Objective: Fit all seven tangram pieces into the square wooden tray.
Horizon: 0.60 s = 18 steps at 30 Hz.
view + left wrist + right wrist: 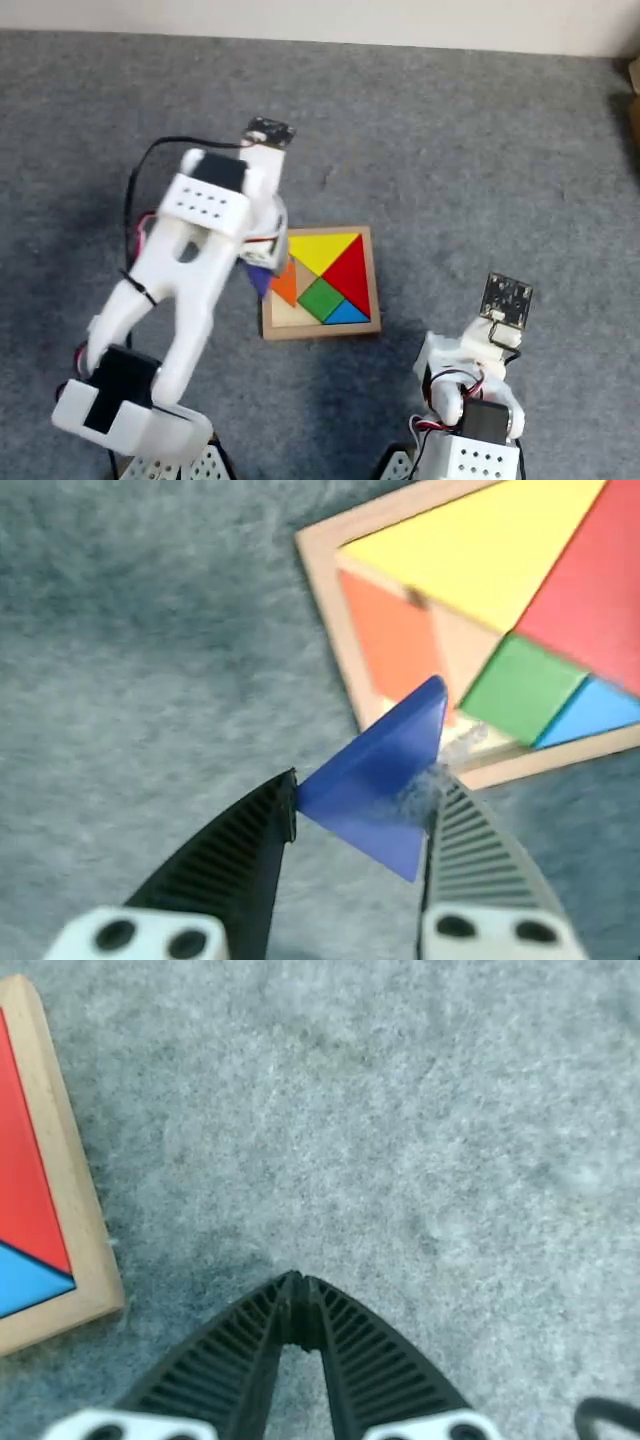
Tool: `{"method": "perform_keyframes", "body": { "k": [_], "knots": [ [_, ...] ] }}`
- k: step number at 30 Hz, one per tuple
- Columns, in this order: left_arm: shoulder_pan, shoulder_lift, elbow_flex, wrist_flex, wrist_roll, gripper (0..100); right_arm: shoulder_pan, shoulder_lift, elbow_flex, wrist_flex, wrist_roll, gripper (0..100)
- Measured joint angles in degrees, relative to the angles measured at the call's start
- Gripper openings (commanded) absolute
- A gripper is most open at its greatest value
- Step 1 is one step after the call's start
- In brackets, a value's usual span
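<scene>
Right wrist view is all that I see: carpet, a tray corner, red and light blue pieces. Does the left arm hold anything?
Observer: Yes, the left gripper is shut on a dark blue triangle.
Operator: Where is it?
Observer: At the rim of the tray on the left arm's side, its tip over the inside.
Operator: Is any place free inside?
Observer: Yes, bare wood shows beside the orange piece.

tray (65,1160) cropped at edge, blue triangle (260,282) largely hidden under left arm (190,275)
</scene>
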<state>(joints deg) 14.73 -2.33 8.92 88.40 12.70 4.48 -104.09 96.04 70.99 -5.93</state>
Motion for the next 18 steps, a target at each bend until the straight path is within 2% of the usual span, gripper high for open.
{"method": "perform_keyframes", "body": {
  "k": [7, 12, 18],
  "knots": [
    [6.2, 2.1, 0.5, -0.3, 15.8, 12, 0.0, 0.0, 0.0, 0.0, 0.0, 0.5],
    [7.9, 2.5, 0.5, -3.6, 22.1, 1, 0.0, 0.0, 0.0, 0.0, 0.0, 0.5],
    [8.0, 2.5, 4.4, -10.6, 30.9, 6, 0.0, 0.0, 0.0, 0.0, 0.0, 0.5]
  ]
}}
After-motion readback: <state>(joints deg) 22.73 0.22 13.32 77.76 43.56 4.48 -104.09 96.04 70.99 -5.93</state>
